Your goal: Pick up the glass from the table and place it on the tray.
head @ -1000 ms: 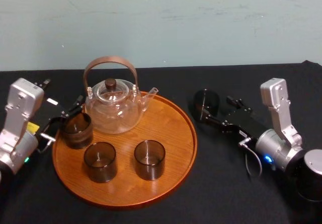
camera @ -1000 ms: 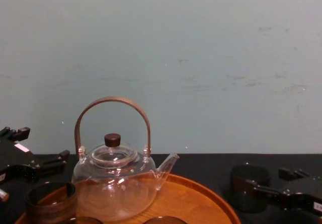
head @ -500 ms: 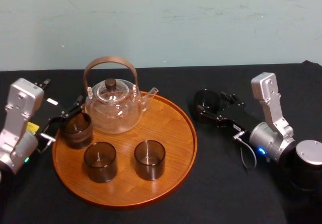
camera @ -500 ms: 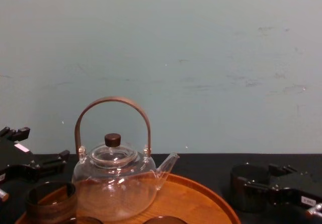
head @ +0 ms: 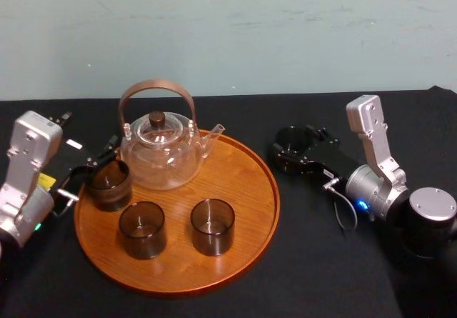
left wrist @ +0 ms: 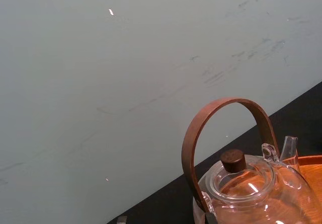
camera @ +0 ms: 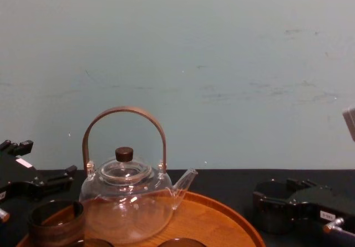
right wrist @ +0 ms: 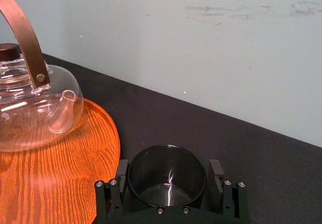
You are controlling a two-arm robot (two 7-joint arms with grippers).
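The right gripper [head: 291, 149] reaches in over the black table [head: 321, 261] and is open around a dark smoked glass [right wrist: 167, 176]. In the right wrist view its two fingers [right wrist: 122, 177] are on opposite sides of the cup, which stands upright with its mouth open to the camera. The glass is just beside the right edge of the round wooden tray [head: 250, 211], apart from its rim and over the table rather than the tray; its base rests on the cloth.

On the tray stand a clear glass teapot [head: 161, 153] at the back (brown hoop handle, dark knob on the lid) and three more dark glasses: one at the rear left [head: 108, 184] and two side by side in front [head: 142, 229] [head: 212, 225].

The left gripper [head: 96, 162] sits at the tray's left edge, just beside the rear-left glass – it is open and empty
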